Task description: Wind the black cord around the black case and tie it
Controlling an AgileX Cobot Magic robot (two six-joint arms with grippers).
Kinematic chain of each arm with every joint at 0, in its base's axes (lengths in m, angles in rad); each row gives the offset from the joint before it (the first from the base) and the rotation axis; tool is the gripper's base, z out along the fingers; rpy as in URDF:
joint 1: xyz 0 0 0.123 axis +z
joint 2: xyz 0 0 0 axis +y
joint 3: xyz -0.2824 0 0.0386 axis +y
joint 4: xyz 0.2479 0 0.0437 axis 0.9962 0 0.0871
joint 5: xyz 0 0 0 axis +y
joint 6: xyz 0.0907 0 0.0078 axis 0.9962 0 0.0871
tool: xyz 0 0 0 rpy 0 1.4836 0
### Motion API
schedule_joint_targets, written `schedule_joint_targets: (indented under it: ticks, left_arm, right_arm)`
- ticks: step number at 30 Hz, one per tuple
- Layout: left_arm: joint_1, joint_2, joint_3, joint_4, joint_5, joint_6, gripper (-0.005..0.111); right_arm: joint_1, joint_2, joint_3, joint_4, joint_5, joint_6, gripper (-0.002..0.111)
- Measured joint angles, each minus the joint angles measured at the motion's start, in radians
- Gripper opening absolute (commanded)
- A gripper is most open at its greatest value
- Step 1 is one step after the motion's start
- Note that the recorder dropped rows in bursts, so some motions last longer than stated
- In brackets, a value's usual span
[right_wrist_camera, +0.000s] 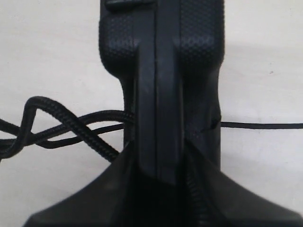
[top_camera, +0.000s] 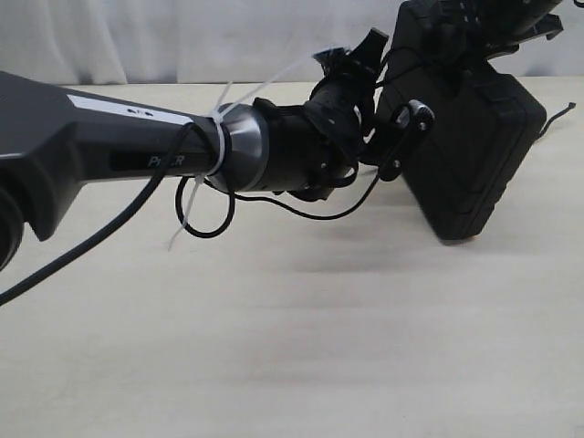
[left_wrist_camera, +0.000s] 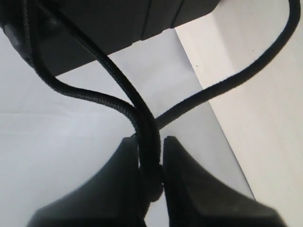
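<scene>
The black case [top_camera: 474, 155] hangs tilted above the table at the upper right, held from above by my right gripper [top_camera: 474, 36]. In the right wrist view that gripper [right_wrist_camera: 158, 161] is shut on the case's edge [right_wrist_camera: 161, 71], with a strand of braided cord beside one finger. My left gripper [top_camera: 349, 89] sits against the case's left side. In the left wrist view it [left_wrist_camera: 151, 156] is shut on the black cord [left_wrist_camera: 118, 101], whose strands run up to the case [left_wrist_camera: 118, 23]. Cord loops [right_wrist_camera: 57, 127] trail beside the case, and one end [top_camera: 558, 117] pokes out behind it.
The light table [top_camera: 292, 347] spreads under both arms. The left arm [top_camera: 119, 155] crosses the view from the left, with a white zip tie [top_camera: 196, 196] and smooth black cables [top_camera: 205, 224] hanging from it. A white curtain [top_camera: 182, 36] closes the back.
</scene>
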Motion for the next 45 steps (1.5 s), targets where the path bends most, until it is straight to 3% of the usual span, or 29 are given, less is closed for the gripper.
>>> schedule_joint_targets:
  ticks: [6, 21, 27, 45]
  left_arm:
    - [0.000, 0.000, 0.000, 0.000, -0.041, 0.000, 0.000]
    - [0.000, 0.000, 0.000, -0.021, -0.066, 0.000, 0.000]
    - [0.000, 0.000, 0.000, -0.021, -0.068, 0.000, 0.000]
    - [0.000, 0.000, 0.000, -0.025, -0.070, 0.000, 0.000]
  right_arm:
    - [0.000, 0.000, 0.000, -0.012, -0.005, 0.005, 0.025]
    - [0.000, -0.004, 0.002, -0.027, -0.012, 0.005, 0.025]
    - [0.000, -0.004, 0.002, -0.031, -0.015, 0.005, 0.037]
    - [0.000, -0.004, -0.028, -0.042, 0.021, 0.005, 0.037]
